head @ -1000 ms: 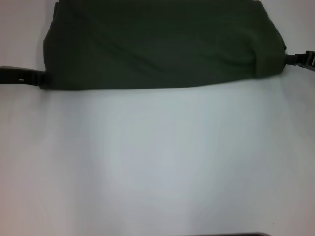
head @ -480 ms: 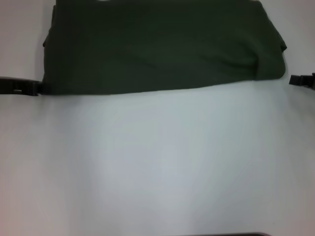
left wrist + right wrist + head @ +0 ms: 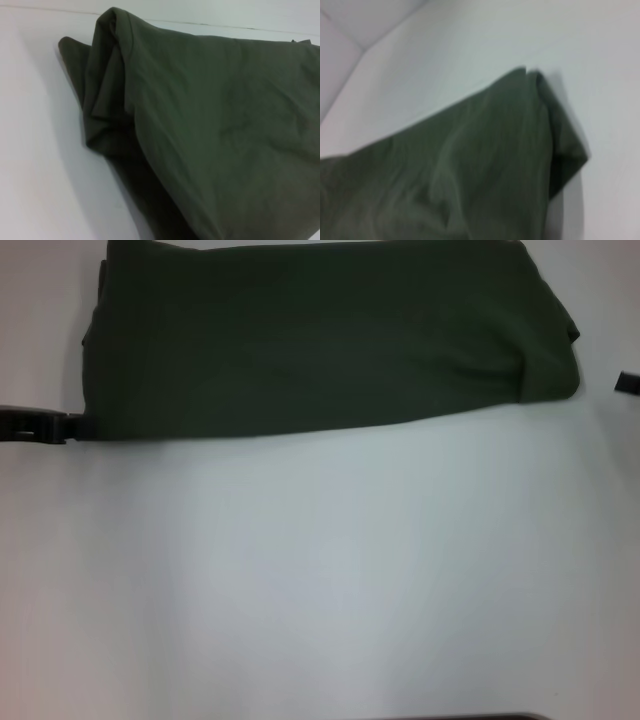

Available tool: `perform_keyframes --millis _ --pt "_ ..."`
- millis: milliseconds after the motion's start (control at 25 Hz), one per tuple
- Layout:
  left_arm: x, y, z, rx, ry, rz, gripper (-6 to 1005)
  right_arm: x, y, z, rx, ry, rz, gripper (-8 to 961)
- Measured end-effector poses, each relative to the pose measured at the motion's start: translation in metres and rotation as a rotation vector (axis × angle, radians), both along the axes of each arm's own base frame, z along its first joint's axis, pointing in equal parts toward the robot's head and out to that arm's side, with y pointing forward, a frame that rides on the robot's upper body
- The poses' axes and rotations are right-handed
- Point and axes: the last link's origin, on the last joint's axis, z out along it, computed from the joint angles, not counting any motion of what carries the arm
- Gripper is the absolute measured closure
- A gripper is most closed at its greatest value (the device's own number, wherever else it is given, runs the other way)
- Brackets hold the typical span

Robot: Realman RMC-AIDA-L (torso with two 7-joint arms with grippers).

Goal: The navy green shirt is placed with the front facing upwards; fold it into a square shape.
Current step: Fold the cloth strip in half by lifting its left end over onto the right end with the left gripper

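Observation:
The navy green shirt lies folded into a wide band across the far part of the table, plain side up, with no lettering showing. My left gripper is low at the left edge of the head view, its tip right at the shirt's near left corner. Only a small dark piece of my right gripper shows at the right edge, clear of the shirt's right end. The left wrist view shows the stacked layers of the shirt close up. The right wrist view shows a folded corner of the shirt on the table.
A white table spreads out bare in front of the shirt. A dark strip sits at the bottom edge of the head view. A seam in the white surface runs beyond the shirt in the right wrist view.
My right gripper has drawn back to the right, off the shirt's right end. The left gripper has shifted slightly and stays by the left corner. The shirt has settled flatter.

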Motion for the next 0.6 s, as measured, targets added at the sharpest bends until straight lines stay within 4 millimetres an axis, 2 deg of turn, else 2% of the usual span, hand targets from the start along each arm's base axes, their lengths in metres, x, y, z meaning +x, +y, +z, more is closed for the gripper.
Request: perform_keyframes --millis 200,360,560,600 --pt "0.002 0.001 -0.002 -0.004 0.003 -0.009 994 -0.01 0.01 0.005 0.013 0.008 0.04 796" --pt "0.003 0.002 -0.002 -0.004 0.003 -0.013 994 -0.017 0.022 0.0 -0.046 -0.008 0.027 791" --pt "0.005 0.004 -0.001 -0.003 0.008 -0.022 993 -0.016 0.03 -0.007 -0.096 -0.046 -0.044 580" --pt "0.005 0.004 -0.001 -0.003 0.008 -0.024 993 -0.015 0.031 -0.006 -0.095 -0.047 -0.051 565"
